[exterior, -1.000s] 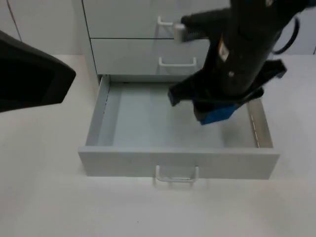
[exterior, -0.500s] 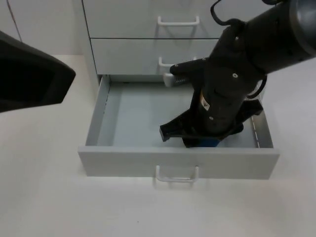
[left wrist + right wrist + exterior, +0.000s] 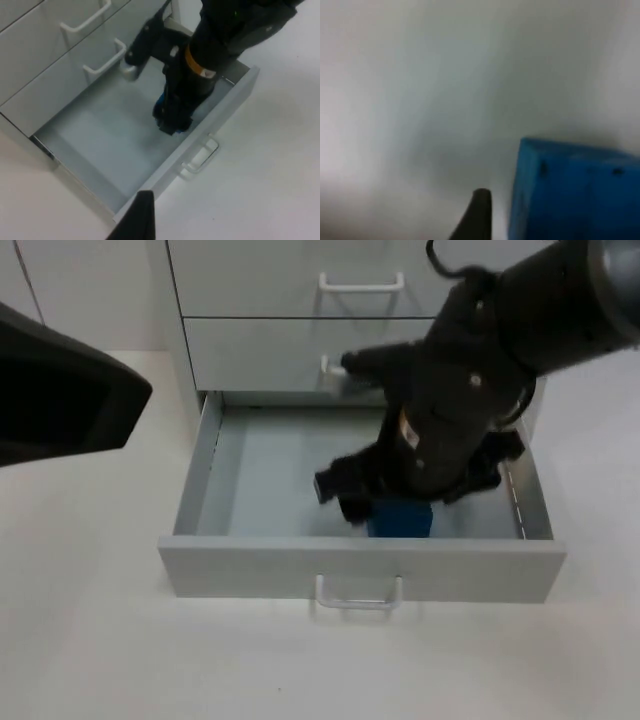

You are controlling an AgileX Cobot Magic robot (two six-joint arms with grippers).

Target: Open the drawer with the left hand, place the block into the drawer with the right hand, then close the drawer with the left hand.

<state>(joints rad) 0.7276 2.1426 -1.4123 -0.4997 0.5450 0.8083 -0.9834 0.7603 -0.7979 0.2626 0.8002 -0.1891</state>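
The right gripper is reaching down into the open drawer at the top view's centre, having just let go of the blue block near the front wall, while the left arm is waiting.

The drawer looks like smooth, matt pale-grey painted panel, with a dull metal runner along one inner side. Its handle is glossy white plastic, as are the handles on the fronts above. The block is smooth blue plastic with a slight sheen. The right arm has a matt black casing. The worktop is plain, matt white.
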